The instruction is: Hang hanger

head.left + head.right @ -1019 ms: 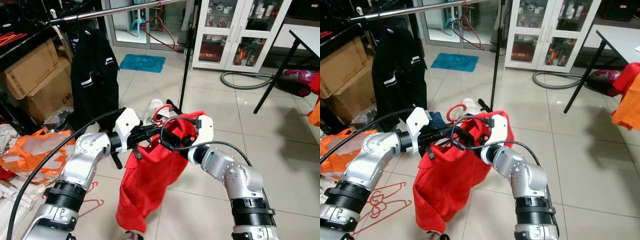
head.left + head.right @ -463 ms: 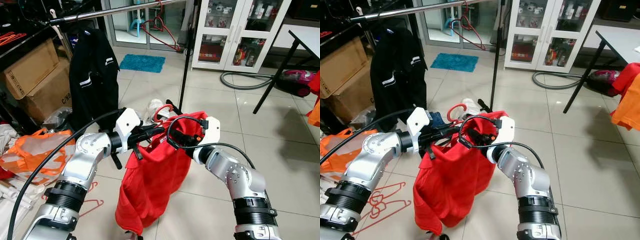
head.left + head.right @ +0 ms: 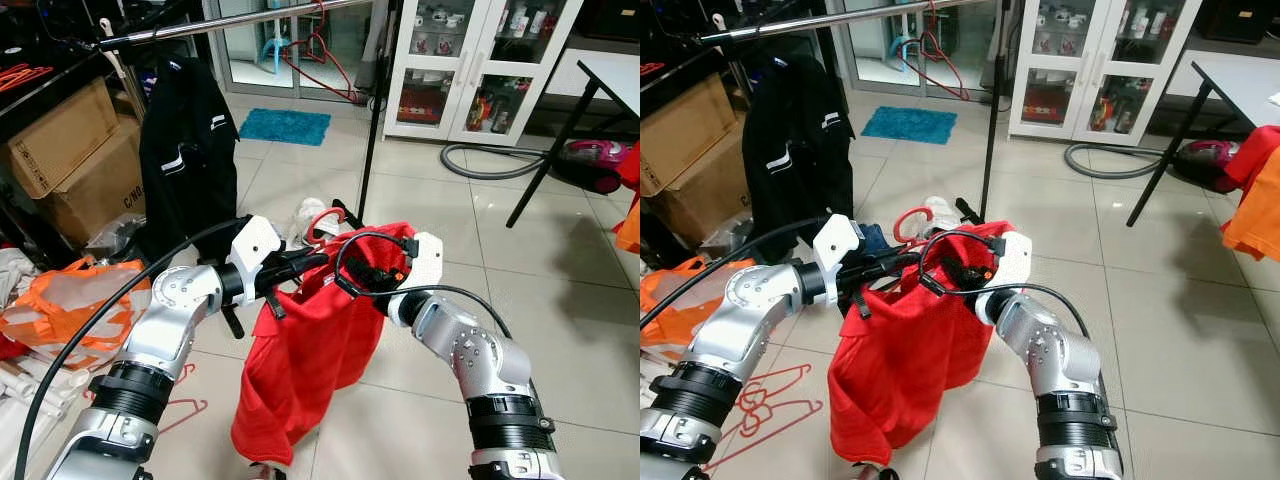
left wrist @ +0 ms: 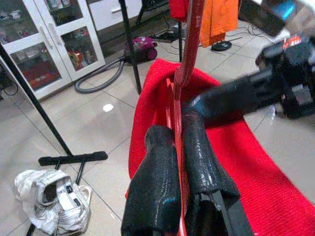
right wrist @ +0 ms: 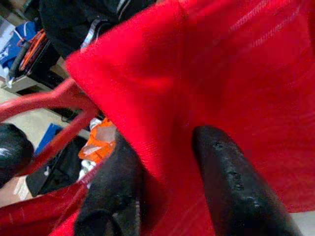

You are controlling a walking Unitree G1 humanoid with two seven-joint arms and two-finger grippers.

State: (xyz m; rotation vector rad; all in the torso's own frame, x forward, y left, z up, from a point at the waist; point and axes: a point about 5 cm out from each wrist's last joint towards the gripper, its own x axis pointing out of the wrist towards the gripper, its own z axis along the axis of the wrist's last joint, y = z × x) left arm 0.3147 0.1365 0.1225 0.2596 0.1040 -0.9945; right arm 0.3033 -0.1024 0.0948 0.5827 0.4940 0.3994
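Red cloth is what catches the eye right now, a red shirt (image 3: 300, 360) sagging off a red hanger (image 4: 183, 73) held out at chest height between both arms. Look at the left gripper (image 4: 183, 147): its two black fingers are pinched tight on the hanger's thin neck, with the hook (image 3: 322, 217) curling up just past the fingertips. Across from it, the right gripper (image 5: 162, 182) has its fingers open around a fold of the shirt near the shoulder, close beside the left one, with the hanger's bar just beyond its tips. So the garment looks partly on: one shoulder seems draped over the frame, while most of the fabric droops below both hands toward the floor, and I can't tell whether the far shoulder is seated. That dressing step is, I'd judge, underway and not finished. The hanging itself hasn't started; the rail (image 3: 230, 22) runs well above and ahead of the left gripper, with a black jacket (image 3: 185, 150) already on it. Left to do, by my reckoning: settle the shirt, lift, and hook the rail.
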